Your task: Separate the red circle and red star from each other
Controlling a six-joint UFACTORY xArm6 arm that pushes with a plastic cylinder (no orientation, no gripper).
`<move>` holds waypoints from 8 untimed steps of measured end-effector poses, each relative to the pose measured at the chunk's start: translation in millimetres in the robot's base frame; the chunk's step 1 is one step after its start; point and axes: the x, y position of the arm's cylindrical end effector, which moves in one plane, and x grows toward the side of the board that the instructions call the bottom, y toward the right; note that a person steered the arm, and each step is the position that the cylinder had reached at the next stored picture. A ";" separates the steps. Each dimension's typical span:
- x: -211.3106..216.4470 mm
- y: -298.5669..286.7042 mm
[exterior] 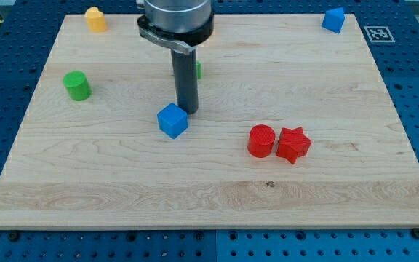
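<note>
While the red circle [262,140] and red star [293,144] sit touching right of centre, my tip [188,110] rests just beside a blue cube [172,120].
From the left across the pale wooden surface [122,182]: green cylinder [77,85], yellow block [95,19], a green block [198,70] mostly hidden behind the rod, another blue block [333,20] top right. As end effector, the smooth dark rod grips nothing.

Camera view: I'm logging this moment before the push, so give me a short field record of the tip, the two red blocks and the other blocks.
tip: my tip rests at the upper right edge of the blue cube
red circle: touching the red star, on its left
task state: not yet separated
green cylinder: view's left
yellow block: top left
blue block: top right
green block: mostly hidden behind the rod
board: wooden board
</note>
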 end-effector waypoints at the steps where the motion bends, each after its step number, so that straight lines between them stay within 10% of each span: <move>1: 8.8 19.4; 5: 92.7 71.1; 8: 73.1 117.1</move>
